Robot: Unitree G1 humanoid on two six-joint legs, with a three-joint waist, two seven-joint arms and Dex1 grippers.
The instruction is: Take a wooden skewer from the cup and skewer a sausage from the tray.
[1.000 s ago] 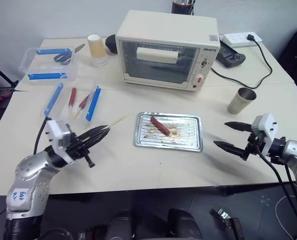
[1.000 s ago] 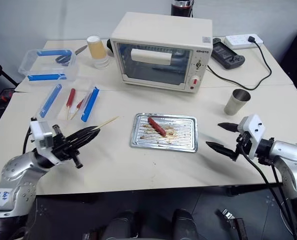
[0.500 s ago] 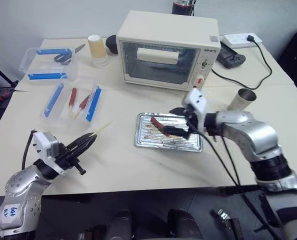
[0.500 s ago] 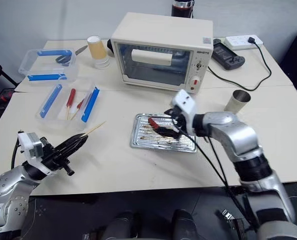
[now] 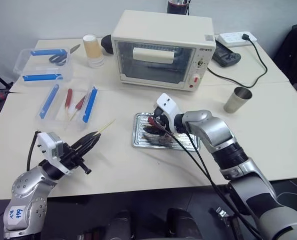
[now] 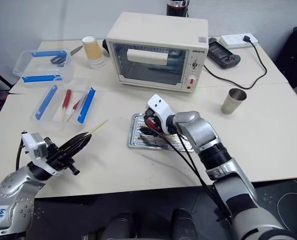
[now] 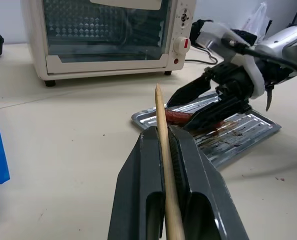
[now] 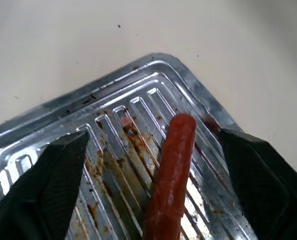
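Tray frame centre: one sausage between spread right gripper fingers. Cup right. Left gripper clamps one wooden skewer.

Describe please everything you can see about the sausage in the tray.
The sausage is one small, slim piece, reddish-brown with a smooth, slightly glossy skin and a rounded end. It lies flat on the ridged bottom of the silver metal tray, among brown grease stains, set slanted across the ridges. The right gripper is over it with one black finger on each side; the fingers stand apart from it and do not touch it. Nothing pierces it yet.
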